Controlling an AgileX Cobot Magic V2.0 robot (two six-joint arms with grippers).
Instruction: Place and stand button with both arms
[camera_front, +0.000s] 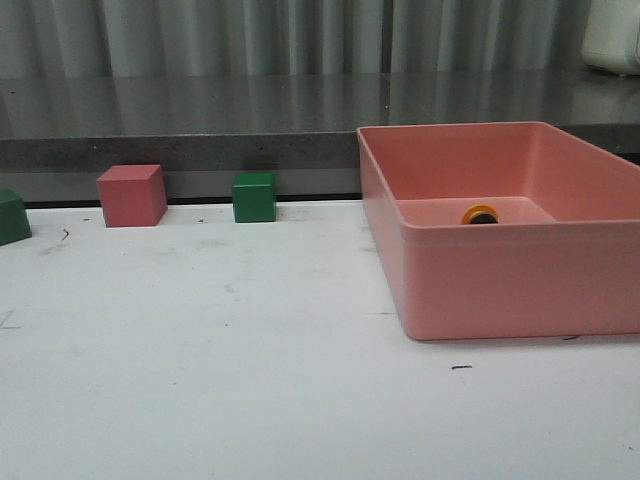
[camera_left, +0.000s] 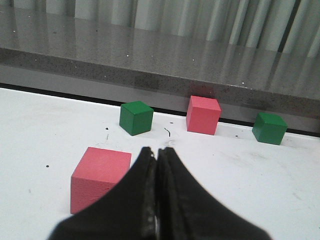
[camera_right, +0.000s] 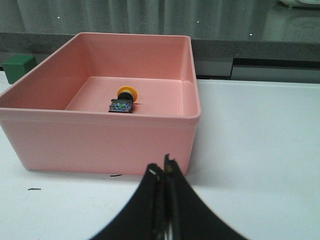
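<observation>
The button (camera_right: 123, 100) lies on its side on the floor of the pink bin (camera_right: 100, 131), yellow cap toward the far wall, bluish base toward me. In the front view its yellow cap (camera_front: 480, 214) and part of its black body show over the bin's front wall (camera_front: 520, 285). My right gripper (camera_right: 161, 167) is shut and empty, above the table just outside the bin's near corner. My left gripper (camera_left: 157, 151) is shut and empty, above the table next to a pink cube (camera_left: 99, 177). Neither arm shows in the front view.
Cubes stand along the table's back edge: a pink one (camera_front: 131, 195), a green one (camera_front: 254, 197) and another green one at the left edge (camera_front: 12, 217). A grey ledge (camera_front: 180, 150) runs behind the table. The left wrist view shows two green cubes (camera_left: 136, 117) (camera_left: 269, 128) and a further pink cube (camera_left: 203, 114).
</observation>
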